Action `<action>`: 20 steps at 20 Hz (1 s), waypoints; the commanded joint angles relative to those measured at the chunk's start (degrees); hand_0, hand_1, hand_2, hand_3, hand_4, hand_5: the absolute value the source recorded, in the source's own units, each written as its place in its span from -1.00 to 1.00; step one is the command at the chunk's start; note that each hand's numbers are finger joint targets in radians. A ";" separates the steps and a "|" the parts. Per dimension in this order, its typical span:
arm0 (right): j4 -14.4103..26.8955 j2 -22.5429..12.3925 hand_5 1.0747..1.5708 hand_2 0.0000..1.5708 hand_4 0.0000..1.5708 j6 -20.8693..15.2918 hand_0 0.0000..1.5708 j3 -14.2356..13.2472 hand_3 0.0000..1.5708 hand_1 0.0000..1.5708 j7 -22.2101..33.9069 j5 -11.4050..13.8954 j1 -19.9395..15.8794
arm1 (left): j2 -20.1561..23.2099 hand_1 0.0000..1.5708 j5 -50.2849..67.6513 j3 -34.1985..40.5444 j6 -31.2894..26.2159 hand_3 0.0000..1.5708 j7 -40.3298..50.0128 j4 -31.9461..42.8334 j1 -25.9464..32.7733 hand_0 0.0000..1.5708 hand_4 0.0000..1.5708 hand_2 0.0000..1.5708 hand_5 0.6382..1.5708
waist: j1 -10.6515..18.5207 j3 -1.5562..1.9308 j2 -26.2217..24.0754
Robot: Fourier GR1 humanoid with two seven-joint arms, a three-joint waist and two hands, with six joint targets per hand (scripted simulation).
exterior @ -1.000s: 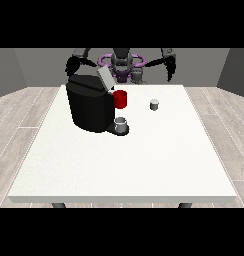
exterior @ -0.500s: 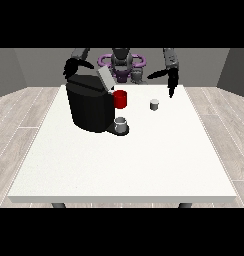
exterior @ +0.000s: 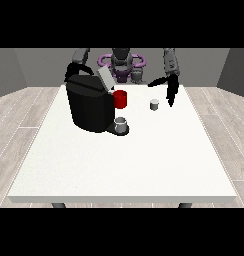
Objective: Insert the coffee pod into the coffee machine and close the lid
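Coffee pod (exterior: 154, 104) on table (exterior: 124, 160); open hand (exterior: 170, 91) just beside

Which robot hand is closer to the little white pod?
Its left hand, the one at the view's right, hangs just beside the coffee pod. The hand at the view's left is far off, behind the coffee machine.
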 commanded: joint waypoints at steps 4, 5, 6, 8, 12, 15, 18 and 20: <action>1.95 -0.75 1.00 -1.00 -0.46 -0.81 -1.00 -0.41 -1.00 -1.00 2.01 1.06 -2.00 | 0.52 -1.00 -5.25 -1.09 1.18 -1.00 -5.39 9.50 -2.54 -1.00 -1.00 -0.42 1.00 | -0.30 -0.01 0.47; 4.38 -1.00 1.00 -1.00 -0.46 -0.73 -1.00 -0.97 -1.00 -1.00 -0.52 1.39 -3.56 | 0.35 -0.87 -6.93 -2.18 2.70 -1.00 -2.97 8.28 -4.60 -0.87 -1.00 -0.36 1.00 | -0.32 0.00 2.32; 7.29 -2.31 1.00 -1.00 -0.46 1.40 -1.00 -2.74 -1.00 -1.00 -2.22 -0.27 -2.59 | -2.77 -0.72 -7.44 -3.66 3.87 -0.72 2.69 5.76 -5.36 -0.72 -1.00 -0.33 1.00 | 0.19 0.02 -0.41; 7.38 1.08 1.00 -1.00 -0.48 -0.78 -1.00 0.54 -1.00 -1.00 -3.74 2.05 -0.48 | -0.46 -0.18 -7.05 -1.32 2.91 -0.56 -0.76 10.11 -4.79 -0.18 -1.00 -0.09 1.00 | 0.29 0.00 0.28; 6.23 -1.45 1.00 -1.00 -0.46 -0.34 -1.00 -0.97 -1.00 -1.00 -0.02 1.65 -1.39 | 1.67 -0.22 -10.74 -3.23 2.29 -0.39 -3.48 13.16 -3.43 -0.22 -1.00 -0.06 1.00 | -0.18 0.00 -0.85; 6.20 -0.15 1.00 -1.00 -0.45 -0.88 -1.00 -0.13 -1.00 -1.00 0.31 1.70 -3.29 | 2.86 -0.26 -13.26 -3.27 3.91 -0.40 -4.59 16.22 -5.75 -0.26 -1.00 -0.08 1.00 | -0.91 -0.01 1.11; 6.55 -2.74 1.00 -1.00 -0.42 1.60 -1.00 -3.09 -1.00 -1.00 -0.07 -0.91 -1.87 | 1.34 -0.32 -16.56 -5.87 7.13 -0.44 -8.07 16.41 -2.22 -0.32 -1.00 -0.12 1.00 | -0.60 0.00 -0.05; 6.35 0.35 1.00 -1.00 -0.39 -0.67 -1.00 0.30 -1.00 -1.00 0.54 1.61 -1.34 | 2.05 -0.23 -18.55 -6.37 7.11 -0.38 -4.71 16.94 -5.59 -0.23 -1.00 -0.05 1.00 | -1.06 0.00 -1.22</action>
